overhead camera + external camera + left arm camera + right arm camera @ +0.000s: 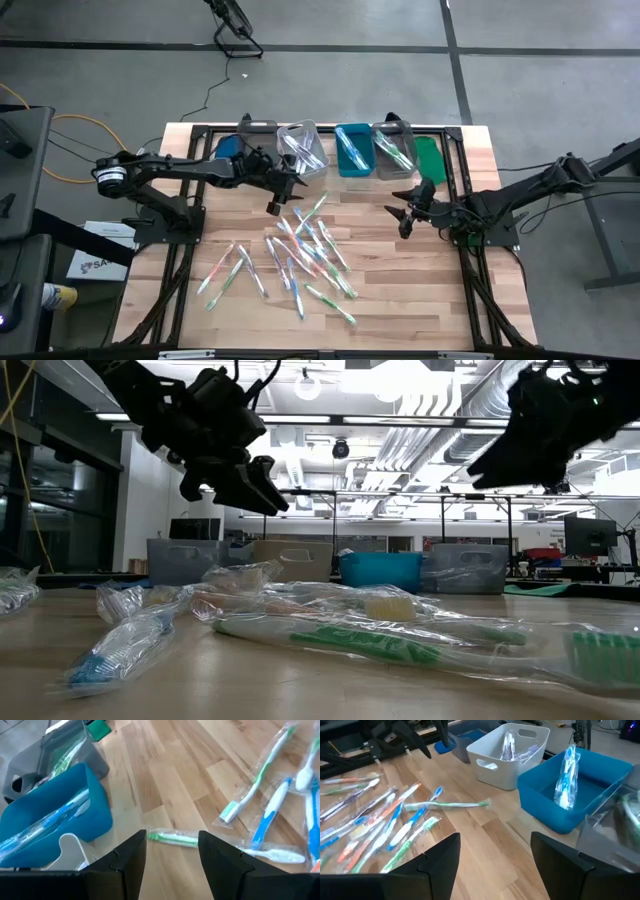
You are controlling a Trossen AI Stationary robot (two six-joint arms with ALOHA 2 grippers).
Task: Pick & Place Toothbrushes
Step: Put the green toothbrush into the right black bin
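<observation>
wrapped in clear plastic, the pale-handled toothbrushes [305, 250] with green, blue and pink accents lie scattered on the wooden slatted table [440, 300], waiting to be sorted into the row of bins at the far edge, likely by colour: the teal plastic bin [353, 150] already holds blue ones. the left gripper [283, 197] hovers above the pile's far end, fingers spread and empty, seemingly lining up on the green toothbrush [172, 838]. the right gripper [406, 215] waits beside the pile, also wide open and empty.

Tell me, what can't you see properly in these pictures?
- Bottom of the teal bin, right wrist view: its own wall hides it.
- Grey bin, right wrist view: cut off by the picture's edge.
- Toothbrushes, high view: too small to count.
- Near toothbrush, low view: blurred.
</observation>
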